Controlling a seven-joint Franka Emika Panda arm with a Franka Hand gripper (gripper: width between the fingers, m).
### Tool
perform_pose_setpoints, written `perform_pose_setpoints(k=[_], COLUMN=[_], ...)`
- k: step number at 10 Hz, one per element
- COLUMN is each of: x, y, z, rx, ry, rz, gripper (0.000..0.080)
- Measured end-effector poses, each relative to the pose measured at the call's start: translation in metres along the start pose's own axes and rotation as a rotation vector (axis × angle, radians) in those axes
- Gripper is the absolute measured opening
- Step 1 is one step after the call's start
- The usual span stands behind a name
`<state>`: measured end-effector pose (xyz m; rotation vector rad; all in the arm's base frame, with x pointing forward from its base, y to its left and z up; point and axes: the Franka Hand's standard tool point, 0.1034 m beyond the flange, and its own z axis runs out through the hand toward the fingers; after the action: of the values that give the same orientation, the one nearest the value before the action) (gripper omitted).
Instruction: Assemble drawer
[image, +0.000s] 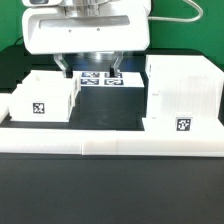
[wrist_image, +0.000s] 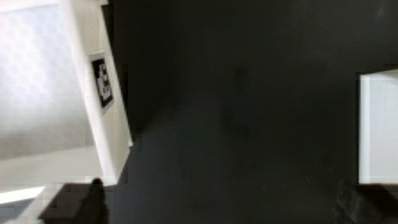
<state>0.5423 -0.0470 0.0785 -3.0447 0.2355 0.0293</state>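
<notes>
A small white box tray (image: 42, 98) with a square tag on its front stands on the black table at the exterior view's left. The large white housing (image: 185, 92), also tagged, stands at the exterior view's right. Only one tray shows. My gripper (image: 92, 66) hangs over the gap between them, near the back of the table. In the wrist view the gripper (wrist_image: 222, 212) is open and empty above bare black table. The tagged tray wall (wrist_image: 71, 90) is on one side and a white edge of the housing (wrist_image: 379, 125) on the other. Two dark fingertips show.
The marker board (image: 100, 78) lies flat at the back centre, under the arm. A long low white rail (image: 110, 148) runs across the table. The arm's white body (image: 85, 30) fills the top of the exterior view.
</notes>
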Motion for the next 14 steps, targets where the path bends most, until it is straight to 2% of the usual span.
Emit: perform_pose_setpoints(k=[2,3,6,8,12,14], x=[-0.001,-0.003,-0.026,-0.029,-0.029,-0.032], y=[0.003,0.013,0.038,0.050,0.049,0.052], z=[0.000,-0.002,0.017,0.027,0.027,0.037], rx=[0.000,0.000,-0.028,-0.036,-0.036,-0.044], ry=[-0.001,-0.001,0.013,0.007,0.006,0.000], rz=[-0.027,-0.114,-0.200,-0.213,-0.216,-0.215], gripper=[0.0648,0.0648,0.0648,0.0648,0.0648,0.0648])
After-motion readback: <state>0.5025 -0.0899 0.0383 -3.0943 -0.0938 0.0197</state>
